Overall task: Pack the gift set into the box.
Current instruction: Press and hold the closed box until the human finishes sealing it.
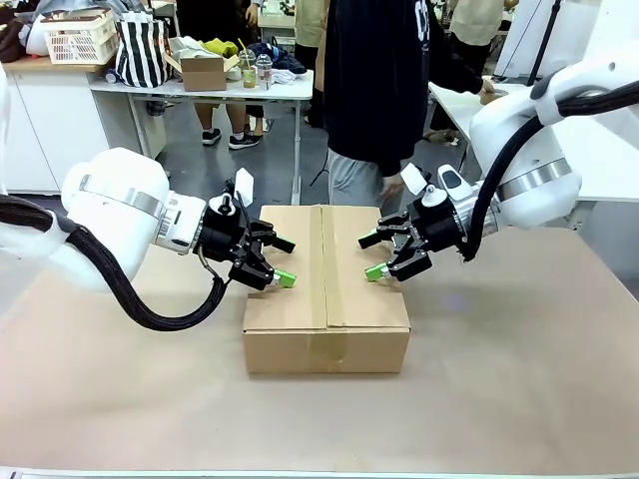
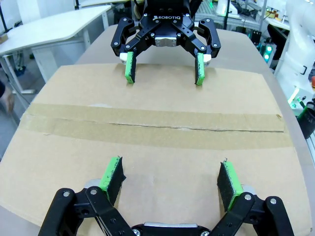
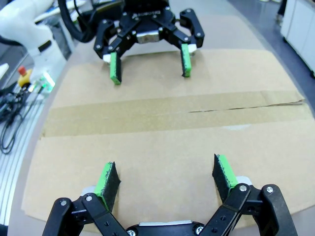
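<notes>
The box (image 1: 324,299) is a plain brown carton at the table's middle, its top flaps shut and taped along the centre seam (image 2: 157,129). The gift set is out of view. My left gripper (image 1: 284,261) hovers open over the box's left edge, green pads apart, nothing between them. My right gripper (image 1: 371,256) hovers open over the right edge, facing it. In the left wrist view my own left gripper (image 2: 171,172) is just above the box top (image 2: 74,147), with the right gripper (image 2: 163,69) opposite. The right wrist view mirrors this: right gripper (image 3: 165,172), left gripper (image 3: 150,66), box (image 3: 162,142).
A person in dark clothes (image 1: 379,90) stands at the far side behind the box, one hand (image 1: 391,190) hanging down. The table (image 1: 519,379) is covered in brown paper. A far table holds a small carton (image 1: 203,70) and a striped bag (image 1: 140,50). Cables (image 3: 12,118) lie beside the table.
</notes>
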